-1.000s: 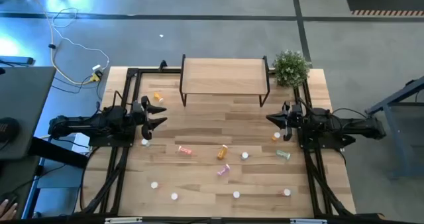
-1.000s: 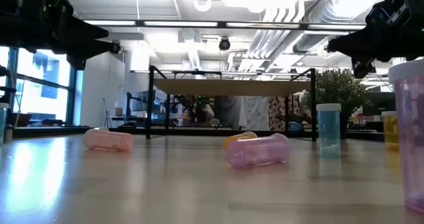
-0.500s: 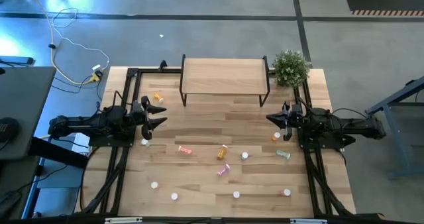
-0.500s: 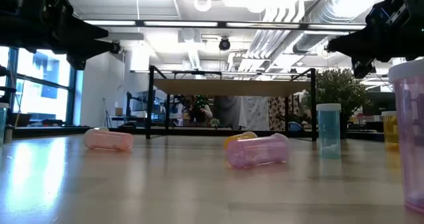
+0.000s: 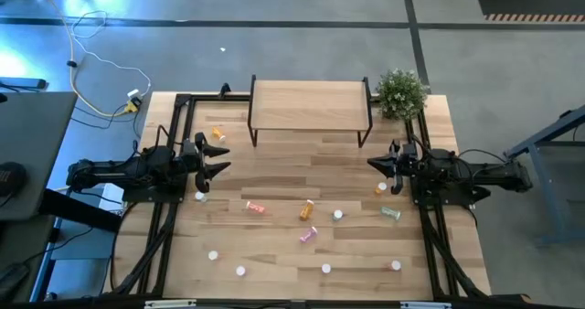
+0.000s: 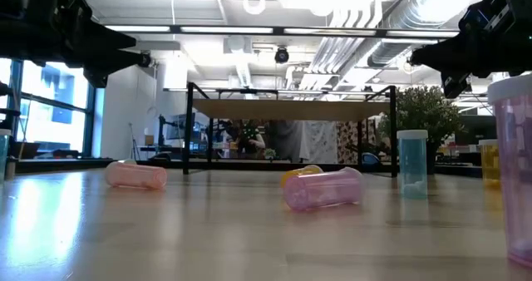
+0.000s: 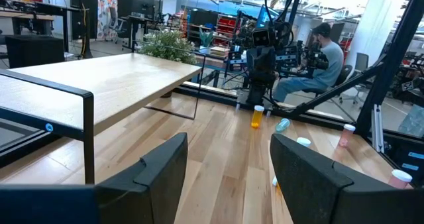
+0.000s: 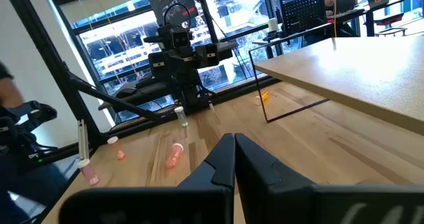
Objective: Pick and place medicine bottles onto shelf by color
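Observation:
The shelf (image 5: 309, 108) is a light-wood board on black legs at the table's far middle; it also shows as the shelf (image 7: 99, 78) and the shelf (image 8: 358, 61). Small bottles are scattered over the planks: an orange one (image 5: 218, 134), a pink one lying down (image 5: 255, 207), an orange one (image 5: 307, 209), a pink one (image 5: 308, 236), an orange one (image 5: 380, 188), a green one (image 5: 390, 213), and several upright ones showing white caps along the near side. My left gripper (image 5: 218, 158) hovers open at the left, its fingers wide apart in the wrist view (image 7: 228, 177). My right gripper (image 5: 375, 161) hovers shut at the right, also seen from its wrist (image 8: 233, 161).
A potted plant (image 5: 400, 91) stands at the far right corner beside the shelf. Black frame rails (image 5: 171, 135) run along both table sides. In the low view a pink bottle (image 6: 324, 189) lies in front and a tall pink one (image 6: 515, 165) stands close at the right. A person (image 7: 318, 58) sits beyond the table.

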